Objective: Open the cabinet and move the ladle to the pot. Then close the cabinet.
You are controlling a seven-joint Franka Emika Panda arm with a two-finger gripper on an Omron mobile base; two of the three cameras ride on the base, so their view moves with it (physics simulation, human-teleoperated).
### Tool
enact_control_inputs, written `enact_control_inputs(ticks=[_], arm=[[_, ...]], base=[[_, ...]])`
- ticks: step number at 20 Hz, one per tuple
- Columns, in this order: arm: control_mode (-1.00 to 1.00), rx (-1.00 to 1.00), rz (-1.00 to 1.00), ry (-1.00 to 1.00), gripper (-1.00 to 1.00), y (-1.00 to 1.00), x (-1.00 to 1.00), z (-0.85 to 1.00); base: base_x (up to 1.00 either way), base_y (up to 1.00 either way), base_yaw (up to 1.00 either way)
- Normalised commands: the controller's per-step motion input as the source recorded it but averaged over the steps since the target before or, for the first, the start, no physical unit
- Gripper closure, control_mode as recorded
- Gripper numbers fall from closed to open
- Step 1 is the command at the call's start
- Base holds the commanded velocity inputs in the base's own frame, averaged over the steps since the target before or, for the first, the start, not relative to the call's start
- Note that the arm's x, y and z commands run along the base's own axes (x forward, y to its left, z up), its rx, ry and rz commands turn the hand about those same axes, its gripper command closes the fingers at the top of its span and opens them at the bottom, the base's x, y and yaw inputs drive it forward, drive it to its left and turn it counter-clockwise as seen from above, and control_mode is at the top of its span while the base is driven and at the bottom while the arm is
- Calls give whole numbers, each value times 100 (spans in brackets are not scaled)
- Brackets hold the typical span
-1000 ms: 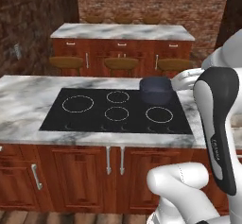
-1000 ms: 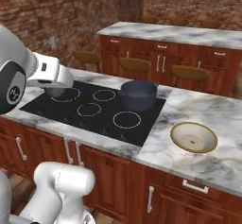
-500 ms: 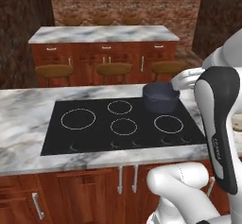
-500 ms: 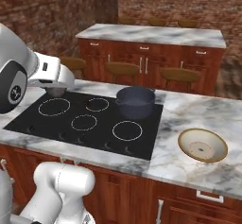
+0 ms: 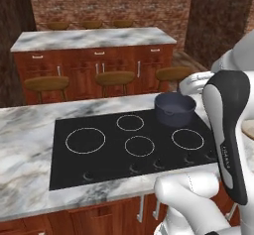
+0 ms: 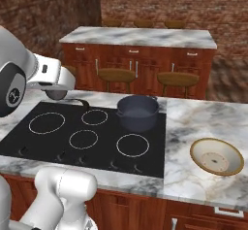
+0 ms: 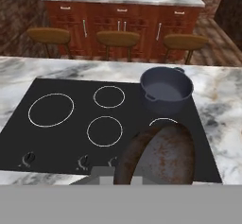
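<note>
My gripper [image 6: 56, 91] hangs over the front edge of the cooktop, shut on the ladle [image 7: 159, 156]. The ladle's dark, rust-flecked bowl looms large at the bottom of the hand view. In the right base view, the ladle [image 6: 72, 100] shows as a dark shape under the white hand. The pot [image 6: 137, 112] is deep and dark blue-grey, and it stands empty on the back right ring, to the right of my gripper. From the hand, the pot [image 7: 166, 90] lies ahead and slightly right. In the left base view, the pot [image 5: 174, 108] sits just below my hand [image 5: 195, 82]. The cabinet is out of view.
A black cooktop [image 6: 58, 141] is set in the marble counter [image 6: 193, 122]. A shallow beige bowl [image 6: 216, 156] rests on the counter to the right. Behind stands an island [image 5: 94, 38] with three round stools [image 5: 114, 78] and brick walls.
The whole picture has shifted as the base drove: cooktop and pot now sit closer and lower in view. My arm keeps its pose with the ladle still in its grip.
</note>
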Motion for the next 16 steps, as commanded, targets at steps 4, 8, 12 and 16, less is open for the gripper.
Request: enact_control_inputs(ticks=[4,8,12,16], arm=[[100,0,0,0,100,0,0,0],[100,0,0,0,100,0,0,0],[100,0,0,0,100,0,0,0],[100,0,0,0,100,0,0,0]], base=[[50,35,-11],[25,10,-2],[0,0,0],[0,0,0]])
